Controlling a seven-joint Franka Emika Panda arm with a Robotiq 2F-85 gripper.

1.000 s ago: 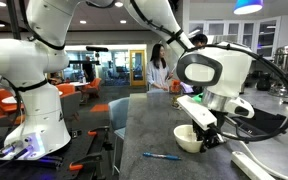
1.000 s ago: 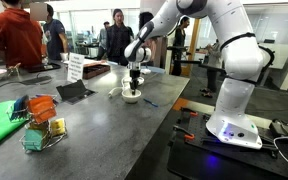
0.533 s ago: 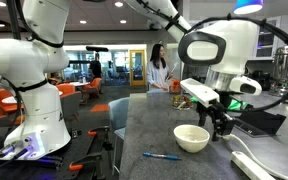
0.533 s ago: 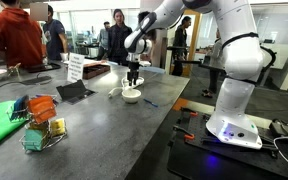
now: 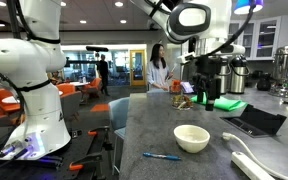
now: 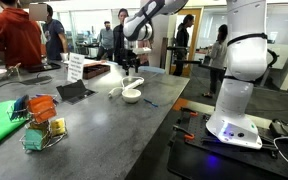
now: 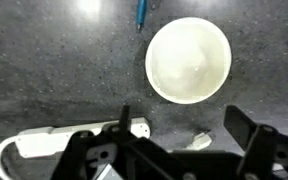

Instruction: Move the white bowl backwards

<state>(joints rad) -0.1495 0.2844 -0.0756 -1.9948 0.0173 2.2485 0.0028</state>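
Observation:
The white bowl (image 5: 192,138) sits upright and empty on the dark grey table (image 5: 149,130); it also shows in an exterior view (image 6: 132,96). In the wrist view the bowl (image 7: 188,60) lies below the camera, well clear of the jaws. My gripper (image 5: 206,96) hangs high above the table, up and slightly behind the bowl, open with nothing between its fingers. The gripper (image 6: 130,68) hovers off to one side of the bowl without touching it. The wrist view shows the gripper (image 7: 184,125) with its two dark fingers (image 7: 246,125) spread wide.
A blue pen (image 5: 162,156) lies near the bowl. A white power strip (image 5: 246,155) and an open black socket hatch lie beside it. A small white plug (image 7: 196,142) rests under the jaws. A wire basket (image 6: 42,125) stands farther along the table.
The jaws opened and let go of the bowl. The arm then rose well above it, leaving the bowl resting on the table.

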